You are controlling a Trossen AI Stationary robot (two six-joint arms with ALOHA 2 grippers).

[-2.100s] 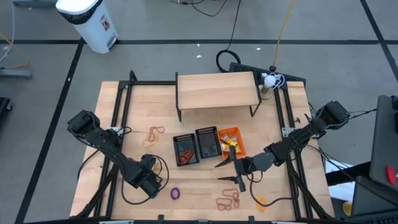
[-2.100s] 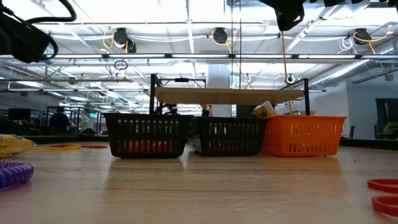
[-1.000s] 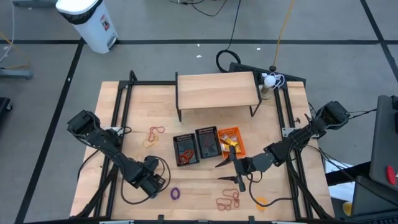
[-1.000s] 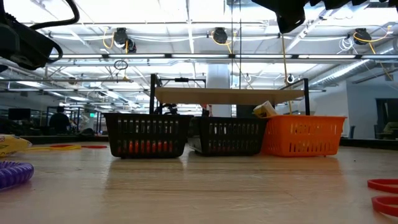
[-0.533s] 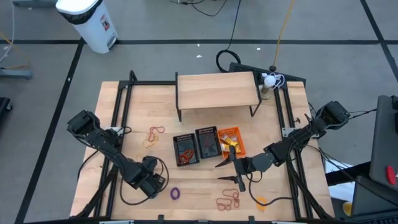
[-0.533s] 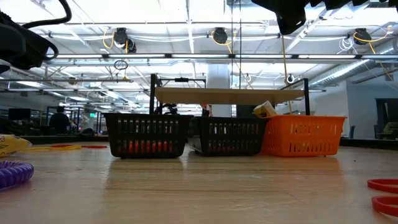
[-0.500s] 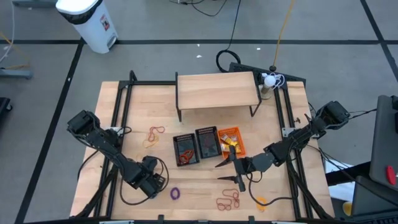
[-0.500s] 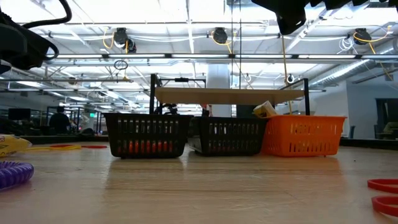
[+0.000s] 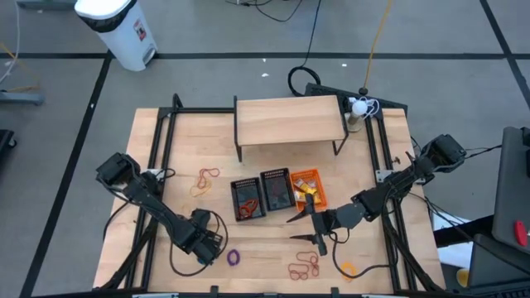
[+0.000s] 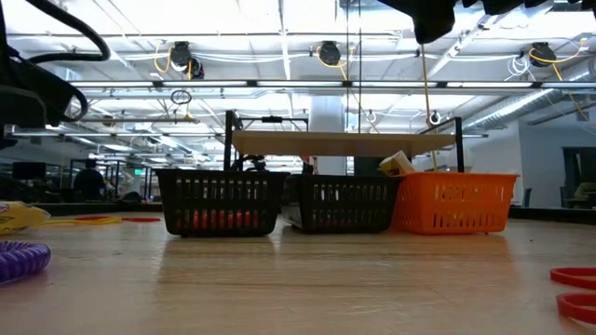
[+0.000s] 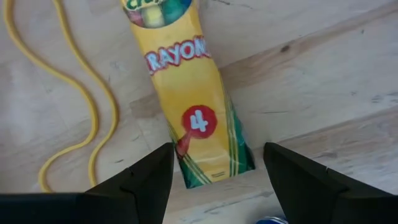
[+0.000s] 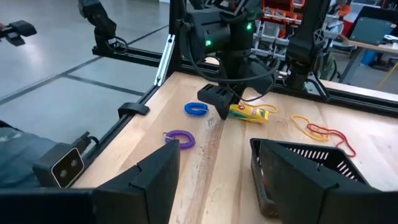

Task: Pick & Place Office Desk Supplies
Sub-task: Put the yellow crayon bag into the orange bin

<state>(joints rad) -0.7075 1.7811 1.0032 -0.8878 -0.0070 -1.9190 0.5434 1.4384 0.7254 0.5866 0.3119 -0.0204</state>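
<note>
Between the parted jaws of the left gripper (image 11: 214, 168) lies a yellow crayon box (image 11: 186, 93), flat on the tabletop (image 9: 166, 149), with a yellow elastic loop (image 11: 74, 106) just beside it; nothing is gripped yet. The right gripper (image 9: 308, 225) hovers with jaws open and empty near the orange basket (image 9: 308, 186). Some items sit in the three baskets, but much seems left: a purple coil (image 9: 233, 257), a blue coil (image 12: 196, 108), red bands (image 9: 303, 266) and orange loops (image 9: 202, 180) remain loose.
</note>
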